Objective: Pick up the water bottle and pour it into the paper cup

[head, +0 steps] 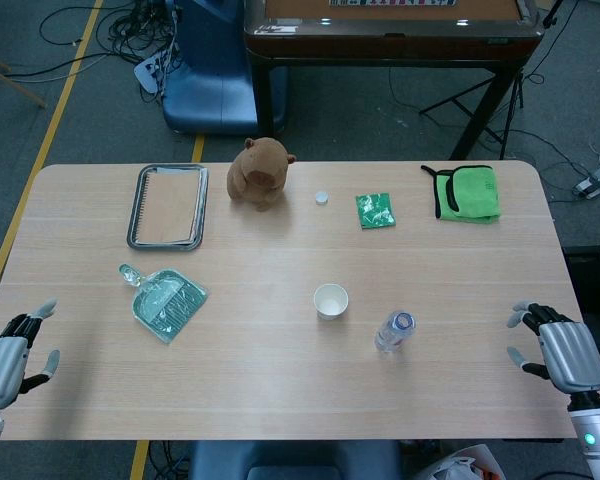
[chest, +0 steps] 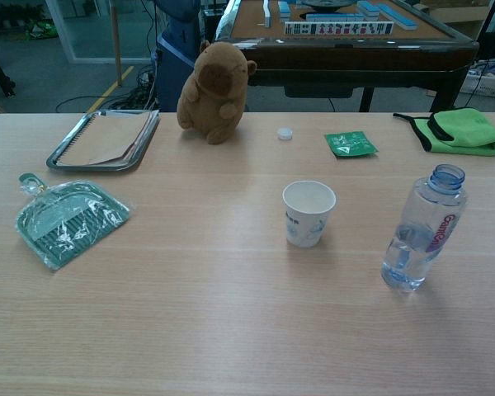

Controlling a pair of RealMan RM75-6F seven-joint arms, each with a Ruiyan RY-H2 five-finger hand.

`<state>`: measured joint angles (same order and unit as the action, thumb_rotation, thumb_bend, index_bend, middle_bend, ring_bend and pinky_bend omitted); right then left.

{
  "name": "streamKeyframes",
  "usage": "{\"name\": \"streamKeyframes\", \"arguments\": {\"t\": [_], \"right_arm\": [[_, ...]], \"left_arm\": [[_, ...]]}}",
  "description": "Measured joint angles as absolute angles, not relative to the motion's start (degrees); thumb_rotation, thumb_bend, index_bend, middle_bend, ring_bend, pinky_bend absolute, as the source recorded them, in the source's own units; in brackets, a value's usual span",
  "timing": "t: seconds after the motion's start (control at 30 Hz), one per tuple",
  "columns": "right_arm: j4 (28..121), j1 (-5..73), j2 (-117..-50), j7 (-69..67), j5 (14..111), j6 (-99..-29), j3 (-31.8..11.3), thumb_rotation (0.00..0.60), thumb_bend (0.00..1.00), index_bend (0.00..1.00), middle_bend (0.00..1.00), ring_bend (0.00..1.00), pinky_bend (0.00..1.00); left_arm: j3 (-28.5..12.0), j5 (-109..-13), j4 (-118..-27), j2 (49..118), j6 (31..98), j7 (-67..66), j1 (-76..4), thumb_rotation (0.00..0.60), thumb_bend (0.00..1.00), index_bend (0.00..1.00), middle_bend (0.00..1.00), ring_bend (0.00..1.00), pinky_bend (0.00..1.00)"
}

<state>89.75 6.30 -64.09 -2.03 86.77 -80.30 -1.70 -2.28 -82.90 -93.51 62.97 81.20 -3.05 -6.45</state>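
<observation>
Pale wood-grain laminate covers the table [chest: 190, 305], a broad slab with rounded corners that bears everything else. At its near corners sit the two hands, seen only from the head camera: the left hand [head: 10, 360] and the right hand [head: 555, 350], each a grey metal-backed block with dark jointed fingers spread apart and holding nothing. The chest view shows neither.

Well ahead of the left fingers lies a rectangular steel tray [head: 167, 206] with a raised rim, carrying a spiral-bound notebook [chest: 107, 137] with a plain brown cover; the binding is plain in the chest view. Beside it sits a brown plush capybara [chest: 214, 82], rounded and fuzzy. Far ahead of the right fingers a folded green microfibre cloth [head: 467, 193] with dark edging lies at the back edge. Nearer the left fingers rests a teal plastic dustpan [chest: 66, 219], wrapped in crinkled clear film.

The water bottle [chest: 421, 231] stands upright and uncapped, inward of the right fingers and well apart from them; it is clear ribbed plastic, partly filled, with red lettering visible only from the chest camera. Just beside it, on the side away from the right hand, stands the paper cup [chest: 308, 213], white, tapered, open-mouthed, with small print low on its wall. Beyond the cup lie a flat green foil sachet [chest: 351, 143] and a small white bottle cap [chest: 285, 133].
</observation>
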Motion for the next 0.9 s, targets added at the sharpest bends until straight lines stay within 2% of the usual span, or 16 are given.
{"name": "streamKeyframes", "arguments": {"t": [0.1, 0.37, 0.5, 0.63, 0.9], "right_arm": [[89.7, 6.4, -64.2, -2.0, 86.8, -80.3, -1.8, 0.6, 0.23, 0.45, 0.3, 0.31, 0.53], [90.0, 6.8, -64.7, -3.8, 86.7, -79.6, -1.9, 0.6, 0.23, 0.43, 0.3, 0.31, 0.52], [89.5, 7.4, -65.8, -5.3, 86.8, -78.9, -2.0, 0.6, 0.14, 0.42, 0.3, 0.29, 0.45], [88.3, 8.6, -67.5, -9.0, 86.9, -77.8, -2.6, 0.6, 0.04, 0.41, 0.29, 0.26, 0.43], [83.6, 12.1, -73.0, -19.0, 88.6, -75.7, -3.5, 0.6, 0.02, 0.41, 0.28, 0.25, 0.43]], "left_arm": [[-2.2, -82.9, -93.3, 63.0, 81.4, -2.8, -6.3, 0.6, 0.39, 0.16, 0.21, 0.19, 0.6], [-1.8, -82.2, -93.7, 62.4, 79.7, -2.5, -6.6, 0.6, 0.39, 0.17, 0.21, 0.19, 0.6], [-1.7, -82.2, -94.3, 62.1, 79.7, -2.2, -6.5, 0.6, 0.39, 0.17, 0.21, 0.19, 0.6], [-1.7, -82.2, -94.7, 61.9, 79.9, -2.0, -6.4, 0.6, 0.39, 0.17, 0.21, 0.19, 0.6], [-1.8, -82.3, -95.1, 61.2, 80.4, -0.9, -6.1, 0.6, 0.39, 0.17, 0.21, 0.19, 0.6]]}}
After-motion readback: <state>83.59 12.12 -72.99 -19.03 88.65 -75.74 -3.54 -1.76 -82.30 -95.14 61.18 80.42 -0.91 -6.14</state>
